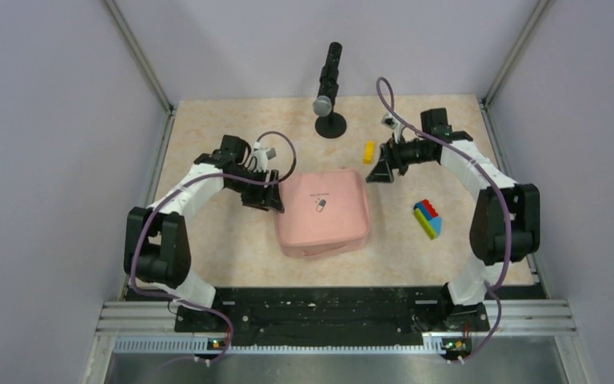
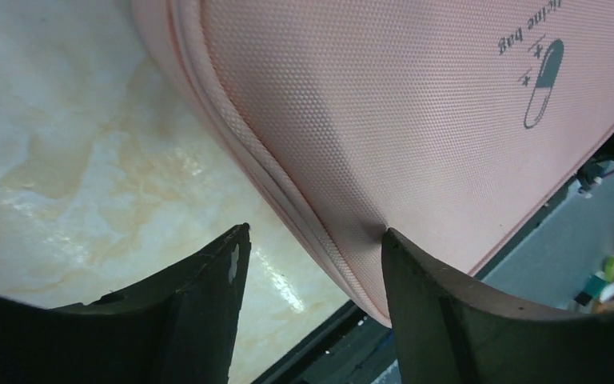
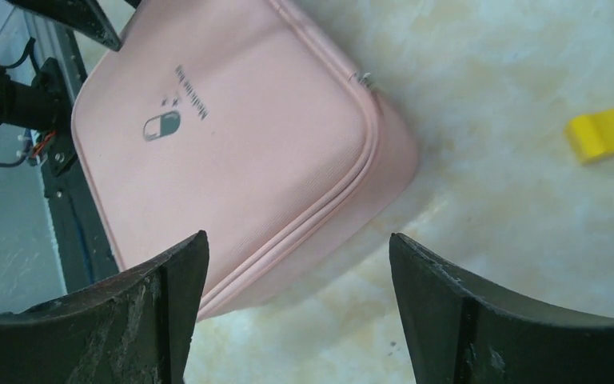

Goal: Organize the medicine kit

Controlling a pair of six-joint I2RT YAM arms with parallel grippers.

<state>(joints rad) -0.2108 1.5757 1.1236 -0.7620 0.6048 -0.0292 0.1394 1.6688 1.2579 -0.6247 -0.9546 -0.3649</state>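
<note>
As the pink case (image 1: 322, 212) lies shut on the desk (image 1: 232, 240), left jaws gape, one finger (image 2: 440, 320) denting it. Right jaws gape too.

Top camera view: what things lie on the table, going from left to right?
the pink soft zip case with a pill logo → small yellow brick → multicoloured toy-brick block
</note>
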